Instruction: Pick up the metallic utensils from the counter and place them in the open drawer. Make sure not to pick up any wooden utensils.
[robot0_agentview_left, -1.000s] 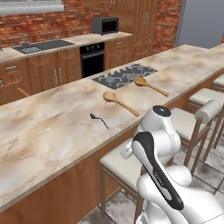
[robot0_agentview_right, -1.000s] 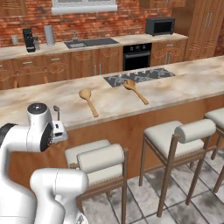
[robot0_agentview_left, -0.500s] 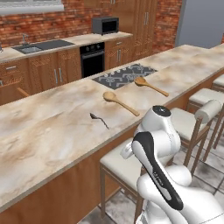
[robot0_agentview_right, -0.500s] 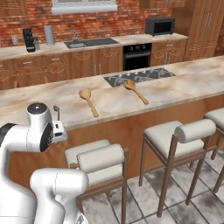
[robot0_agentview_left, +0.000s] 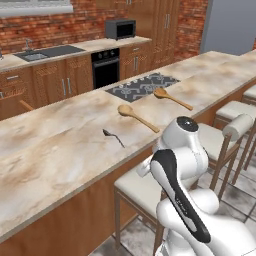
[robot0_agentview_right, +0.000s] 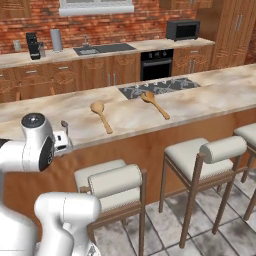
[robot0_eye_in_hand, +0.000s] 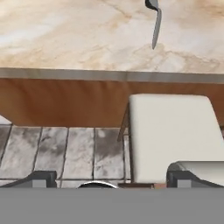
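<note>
Nothing has shifted since a second ago: the gripper (robot0_eye_in_hand: 109, 177), fingers spread wide and empty, hangs off the counter (robot0_agentview_left: 60, 150) edge, so the reach is only starting and must next go forward to the silver spoon (robot0_agentview_left: 113, 137) on that counter

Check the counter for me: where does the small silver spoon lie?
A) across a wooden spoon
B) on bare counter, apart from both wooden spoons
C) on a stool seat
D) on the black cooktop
B: the silver spoon lies alone on the counter, apart from the nearest wooden spoon.
</note>
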